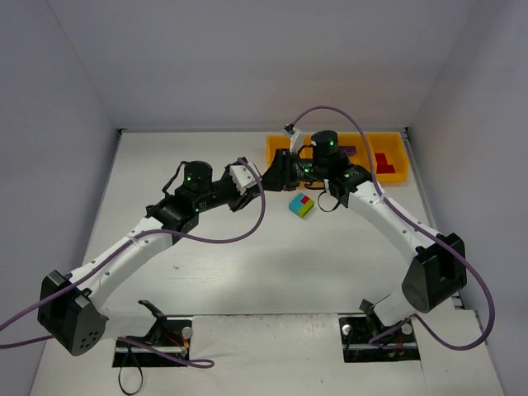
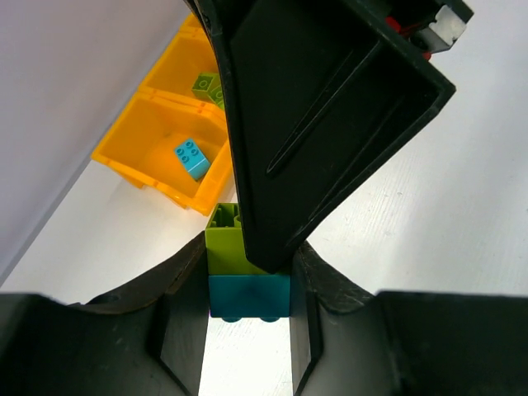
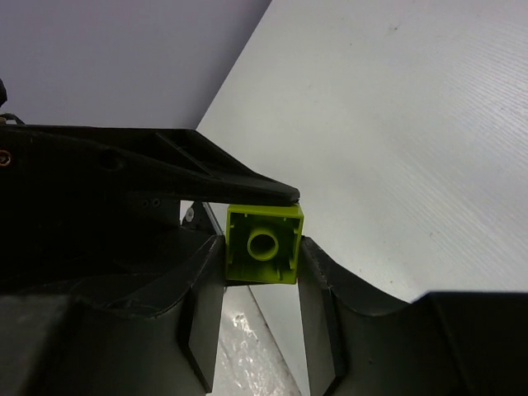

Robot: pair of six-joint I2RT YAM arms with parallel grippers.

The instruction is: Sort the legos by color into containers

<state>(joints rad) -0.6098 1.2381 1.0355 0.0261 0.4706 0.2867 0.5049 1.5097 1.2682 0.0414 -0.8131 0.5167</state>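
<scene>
A: Left wrist view: left gripper (image 2: 247, 309) is pinching a teal brick (image 2: 249, 295) by its sides, with a lime brick (image 2: 224, 247) stuck on top. Agree?

B: Yes. Right wrist view has the right gripper (image 3: 264, 256) pressed against both sides of that same lime brick, so it's pinching too. As far as I can tell the pair is held off the table (image 1: 206, 272), between the two arms and near the tray (image 1: 276, 144).

A: So the step is pulling the two-colour pair apart, one arm per brick?

B: That's my read. It isn't split yet; lime sits flush on teal.

A: Next move?

B: My judgement: keep both grips tight, then pull or twist the bricks apart along the studs. The two grippers are nose to nose and crowded, so a slip or a clash is the risk.

A: Then where do they go?

B: The tray's end compartment has a loose teal brick (image 2: 191, 157), and the one beside it has a loose lime brick (image 2: 206, 85), so match those. Red bricks (image 1: 382, 161) sit toward the other end.

A: Anything else out?

B: One mixed cluster (image 1: 301, 205) on the table, showing teal, lime and red, close to the tray and just beside the grippers. It needs splitting too. I'd call the task partway done.
</scene>
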